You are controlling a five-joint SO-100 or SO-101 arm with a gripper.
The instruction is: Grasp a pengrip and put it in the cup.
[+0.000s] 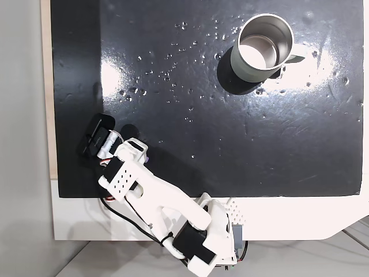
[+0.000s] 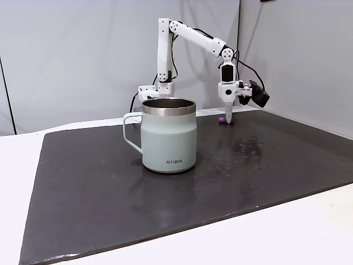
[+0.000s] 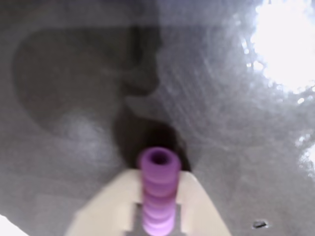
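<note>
Fingers (image 3: 197, 206) closed on either side of one purple ridged pengrip (image 3: 158, 189), held at the gripper (image 2: 227, 118) just above the dark mat (image 2: 276, 160) in a fixed view. Mat is glossy, dimpled, laid on a white table (image 1: 288, 222). Grey walls behind. One cup (image 1: 262, 49) stands well apart; one arm (image 2: 190, 33).

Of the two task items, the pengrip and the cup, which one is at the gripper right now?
The purple ridged pengrip, sitting between the cream fingers in the wrist view. The grey-green steel cup stands far across the black mat, untouched.
</note>
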